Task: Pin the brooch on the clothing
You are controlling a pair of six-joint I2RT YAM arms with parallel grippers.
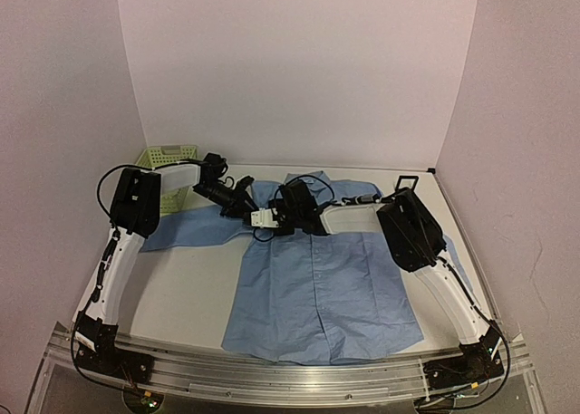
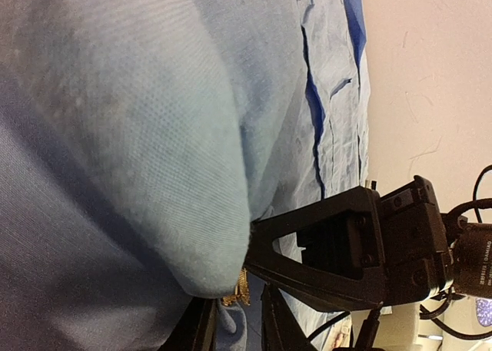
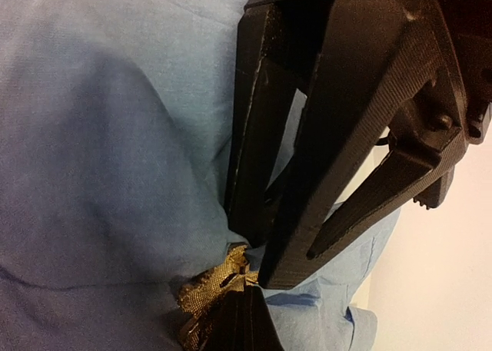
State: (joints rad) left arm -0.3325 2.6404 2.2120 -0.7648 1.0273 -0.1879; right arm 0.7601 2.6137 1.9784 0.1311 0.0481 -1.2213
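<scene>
The light blue shirt point(image 1: 317, 287) lies flat on the table, collar at the far end. Both grippers meet at its left shoulder. The brooch point(image 3: 207, 289) is a small golden mesh ornament pressed against the cloth. My right gripper point(image 3: 231, 309) is shut on it. It also shows in the left wrist view point(image 2: 238, 289), under a bulge of shirt point(image 2: 154, 136). My left gripper point(image 2: 234, 316) is partly open at a fold of shirt cloth right beside the brooch, its fingers point(image 3: 261, 136) touching the cloth next to my right fingertips. In the top view the left gripper point(image 1: 245, 206) and right gripper point(image 1: 268, 216) hide the brooch.
A pale green plastic basket point(image 1: 168, 160) stands at the back left, behind the left arm. A small black square box frame point(image 1: 407, 182) sits at the back right near the wall. White walls enclose the table on three sides.
</scene>
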